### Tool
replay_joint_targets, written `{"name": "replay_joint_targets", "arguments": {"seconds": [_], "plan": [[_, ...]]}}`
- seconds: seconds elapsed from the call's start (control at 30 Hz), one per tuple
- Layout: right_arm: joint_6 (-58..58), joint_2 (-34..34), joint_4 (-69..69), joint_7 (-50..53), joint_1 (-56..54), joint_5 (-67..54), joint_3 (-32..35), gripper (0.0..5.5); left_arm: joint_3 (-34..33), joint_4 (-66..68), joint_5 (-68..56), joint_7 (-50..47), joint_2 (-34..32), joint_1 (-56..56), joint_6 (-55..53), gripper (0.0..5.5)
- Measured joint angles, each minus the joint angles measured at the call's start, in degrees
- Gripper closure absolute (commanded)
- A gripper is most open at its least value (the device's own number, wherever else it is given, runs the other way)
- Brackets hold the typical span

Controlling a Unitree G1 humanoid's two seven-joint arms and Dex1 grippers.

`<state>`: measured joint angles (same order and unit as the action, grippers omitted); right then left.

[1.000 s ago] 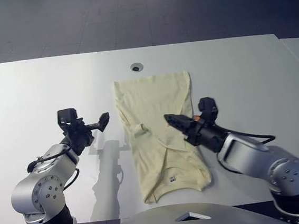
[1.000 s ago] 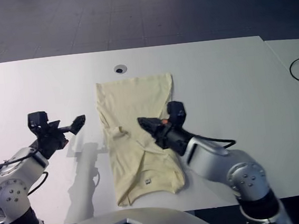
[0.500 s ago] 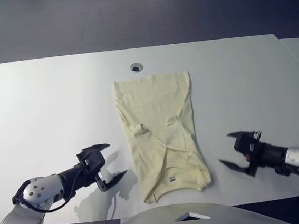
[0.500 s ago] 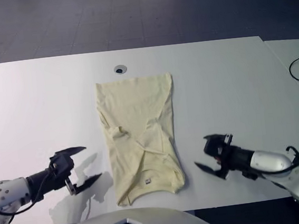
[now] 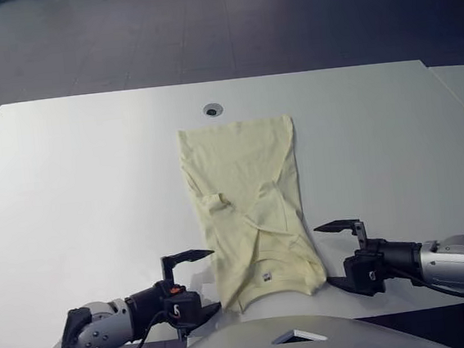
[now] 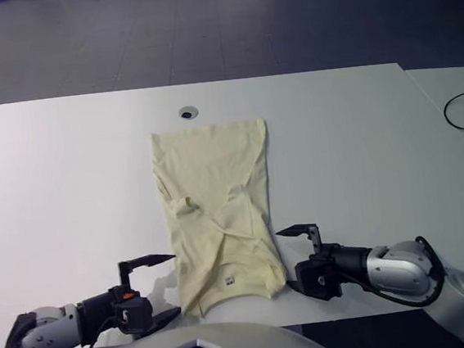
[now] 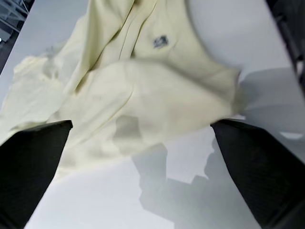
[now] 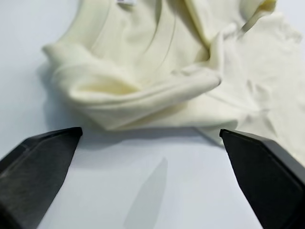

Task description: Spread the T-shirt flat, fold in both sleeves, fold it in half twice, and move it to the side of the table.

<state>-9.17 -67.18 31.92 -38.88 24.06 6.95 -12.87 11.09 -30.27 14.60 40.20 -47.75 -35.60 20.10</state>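
Two empty, wide-open units: left gripper [image 5: 208, 280], right gripper [image 5: 323, 254]; pale-yellow fabric T-shirt [image 5: 247, 197] lay between them.
Risk: a shallow pinch could have caught one layer only, undoing the sleeves.

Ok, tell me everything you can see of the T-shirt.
The T-shirt is pale yellow, a soft-looking knit. It lies on the white table as a long narrow strip, both sleeves folded in, hem at the far end, collar with a small label at the near end. The middle is creased and bunched. The open left gripper and right gripper flank its near corners; neither grips it.
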Motion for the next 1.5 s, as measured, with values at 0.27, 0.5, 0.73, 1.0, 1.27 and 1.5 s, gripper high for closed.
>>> {"name": "replay_joint_targets", "arguments": {"seconds": [0.27,0.5,0.73,1.0,1.27,1.5], "plan": [[-2.42,2.46,-0.67,-4.42,-1.07,1.07,-1.57,1.06,4.83,0.65,3.41,-3.31,2.49,0.95,0.65,0.61],[-3.06,5.31,-1.65,-5.32,-1.01,3.02,-1.8,2.29,7.71,5.45,4.11,-5.86,2.45,2.93,5.64,2.0],[-3.13,7.37,-1.83,-5.31,-0.48,5.26,-1.99,3.43,10.04,11.36,5.63,-10.41,2.5,5.34,11.59,3.25],[-3.1,8.05,-1.94,-5.88,0.24,5.86,-1.16,4.66,11.94,15.53,6.53,-13.53,1.95,8.18,16.66,4.37],[6.95,7.67,5.45,-13.36,0.33,-7.41,2.51,5.5,8.08,16.83,-1.14,-5.42,-9.34,9.56,16.77,5.39],[22.58,5.54,12.02,-21.3,-3.58,-24.56,5.13,5.5,5.69,-2.28,-19.73,10.73,-17.73,8.48,-7.38,5.47]]}}
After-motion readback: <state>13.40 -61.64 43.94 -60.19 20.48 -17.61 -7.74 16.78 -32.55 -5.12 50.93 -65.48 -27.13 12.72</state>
